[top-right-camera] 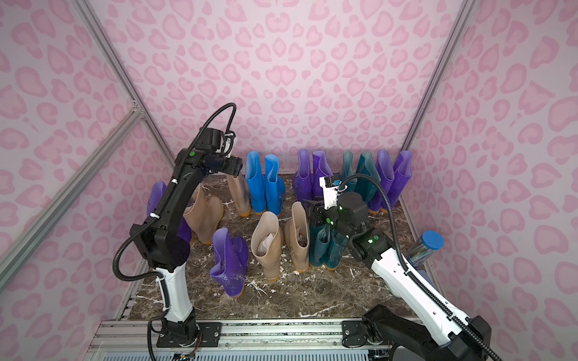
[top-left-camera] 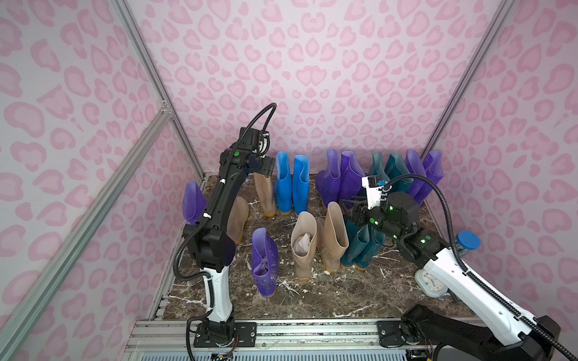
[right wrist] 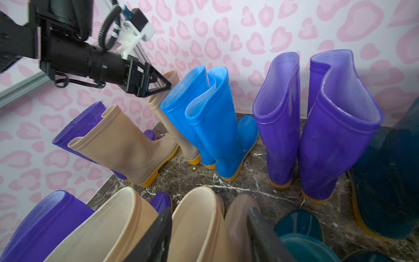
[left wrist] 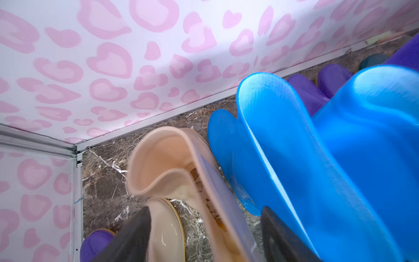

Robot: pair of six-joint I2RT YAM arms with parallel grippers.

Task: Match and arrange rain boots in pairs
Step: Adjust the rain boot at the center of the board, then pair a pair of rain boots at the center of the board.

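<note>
Front purple boot (top-left-camera: 264, 262) stands alone; left gripper (left wrist: 205, 213), jaws apart, straddles beige boot (left wrist: 163, 158) at back beside blue boots (top-left-camera: 283, 187), so lift straight up clear of rim; right gripper (top-left-camera: 355, 212) near teal boots (top-left-camera: 359, 247), grip unclear.

Pink heart-patterned walls (top-left-camera: 312, 62) (framed in aluminium) enclose a dark marbled floor (top-left-camera: 312, 300).

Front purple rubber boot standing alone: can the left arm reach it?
Probably yes: the purple rubber boot stands clear of the beige rubber boot beside it, top uncovered, close to the left arm.
</note>
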